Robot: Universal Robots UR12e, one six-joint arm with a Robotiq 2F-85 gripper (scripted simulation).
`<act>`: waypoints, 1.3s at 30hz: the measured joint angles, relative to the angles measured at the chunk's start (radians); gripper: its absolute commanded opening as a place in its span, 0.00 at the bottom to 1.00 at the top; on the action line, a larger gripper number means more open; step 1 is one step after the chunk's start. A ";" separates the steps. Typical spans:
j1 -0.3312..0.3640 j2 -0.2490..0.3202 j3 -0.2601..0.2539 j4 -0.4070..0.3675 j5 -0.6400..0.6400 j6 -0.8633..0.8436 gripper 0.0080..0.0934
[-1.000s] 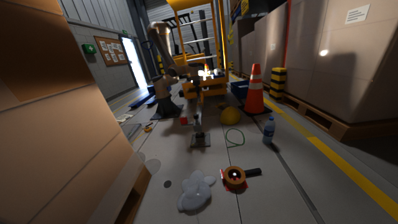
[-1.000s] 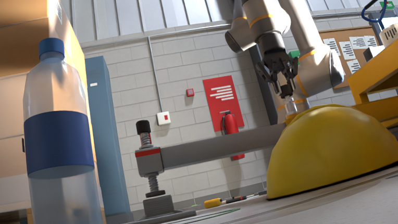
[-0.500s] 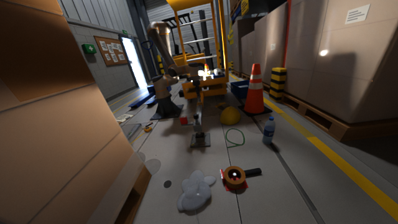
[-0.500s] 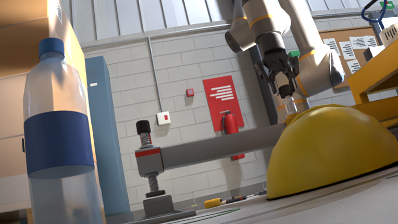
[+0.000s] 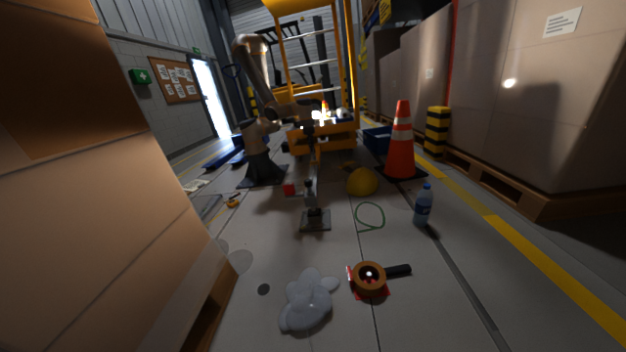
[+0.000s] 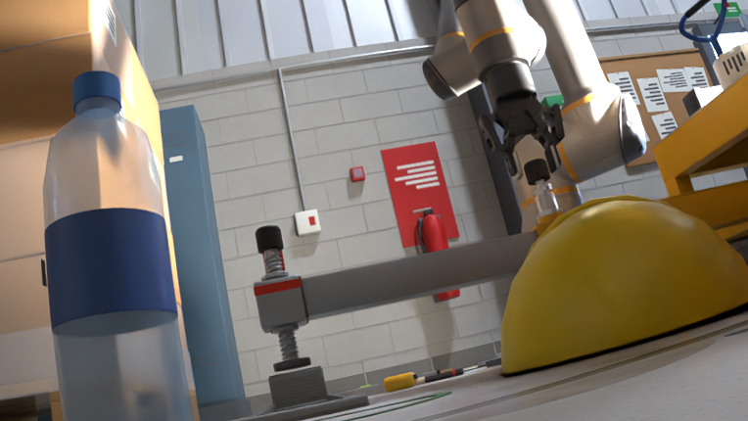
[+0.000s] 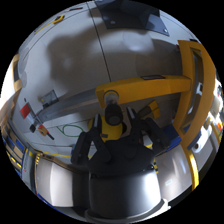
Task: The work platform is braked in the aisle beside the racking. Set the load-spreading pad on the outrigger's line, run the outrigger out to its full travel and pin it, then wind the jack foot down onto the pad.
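Observation:
The grey outrigger beam (image 6: 408, 274) reaches out from the yellow platform base (image 5: 323, 137), and the jack foot (image 6: 291, 364) at its far end is still raised above the grey load-spreading pad (image 5: 315, 220). The jack screw rises through the beam's end block to a black knob (image 6: 269, 239). Near the platform the locking pin (image 7: 113, 115), black-headed, stands in the yellow sleeve (image 7: 143, 89), and my gripper (image 6: 526, 151) hovers open just over its head, holding nothing. The pin's lower part is hidden behind the yellow hard hat (image 6: 623, 277) in the second side camera.
The hard hat lies on the floor right beside the beam, with an orange cone (image 5: 402, 142) behind it. A green cord loop (image 5: 369, 216), a water bottle (image 5: 422, 205), a tape dispenser (image 5: 371, 279) and a puddle of spilled liquid lie further along the aisle. Cardboard stacks flank each side.

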 measured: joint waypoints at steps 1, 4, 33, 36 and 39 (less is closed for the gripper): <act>0.000 0.000 0.000 0.000 0.000 0.000 0.66; 0.000 -0.001 0.000 0.002 0.000 0.000 0.66; 0.000 -0.121 -0.038 0.159 0.000 0.000 0.66; 0.000 -0.138 -0.046 0.183 0.000 0.000 0.66; 0.000 -0.154 -0.053 0.207 0.000 0.000 0.66</act>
